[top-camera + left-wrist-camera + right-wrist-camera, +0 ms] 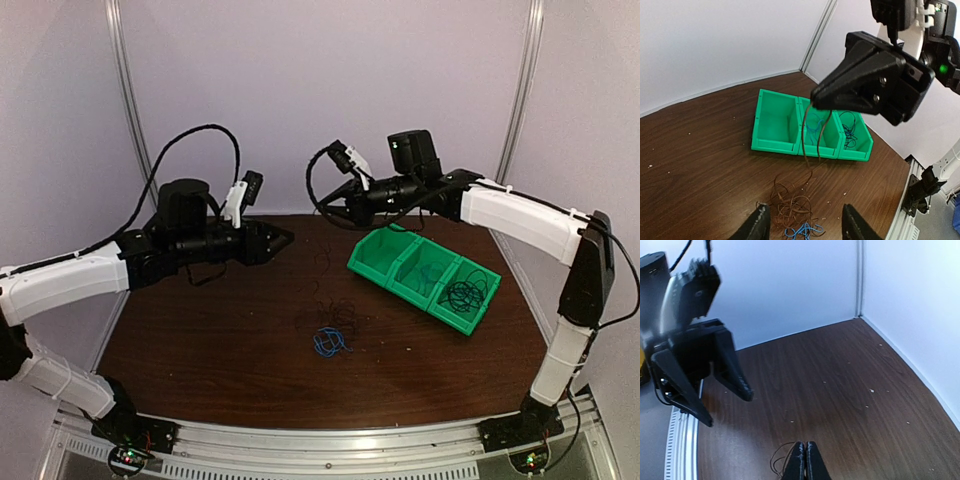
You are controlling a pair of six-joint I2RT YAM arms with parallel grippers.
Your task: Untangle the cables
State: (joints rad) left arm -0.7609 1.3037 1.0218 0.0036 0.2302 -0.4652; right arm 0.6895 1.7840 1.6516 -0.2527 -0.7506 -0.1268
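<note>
White arm shells (75, 280), black joints (185, 205), looped black wiring (205, 127), black wedge fingers (852, 82)

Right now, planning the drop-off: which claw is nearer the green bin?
Right. The right claw, shut on a cable, hovers raised beside the green bin; the left claw, open, is farther off to the left.

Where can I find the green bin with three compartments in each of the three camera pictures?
Top external: the green bin stands right of centre, on the table.
Left wrist: it is in the middle of the picture, behind the cable hanging from the right gripper.
Right wrist: it is not in this picture.
Shared landmark: the dark brown table shows in all three views.
</note>
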